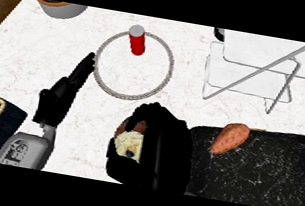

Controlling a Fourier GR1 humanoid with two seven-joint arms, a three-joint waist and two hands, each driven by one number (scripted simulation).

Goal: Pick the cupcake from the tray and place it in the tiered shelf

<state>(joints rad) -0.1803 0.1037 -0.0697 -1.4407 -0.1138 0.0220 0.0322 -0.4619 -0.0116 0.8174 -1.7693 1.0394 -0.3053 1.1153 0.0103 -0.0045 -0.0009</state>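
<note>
Facing left, cupcake (pixel 130 144) in right hand (pixel 165 148)

1. The tiered shelf (pixel 259 67) stands at the far right of the table (pixel 29 54).
2. The tray (pixel 271 170) lies in front of the shelf, with a sweet potato (pixel 229 138) on its far left corner.
3. The cupcake (pixel 129 144) sits inside the curled right robot hand (pixel 158 151), just left of the tray.
4. A ring (pixel 123 96) lies behind that hand, with a cylinder (pixel 137 44) upright at its far edge.
5. The left robot hand (pixel 58 102) lies left of the ring.
6. A bowl (pixel 61 8) stands far left.
</note>
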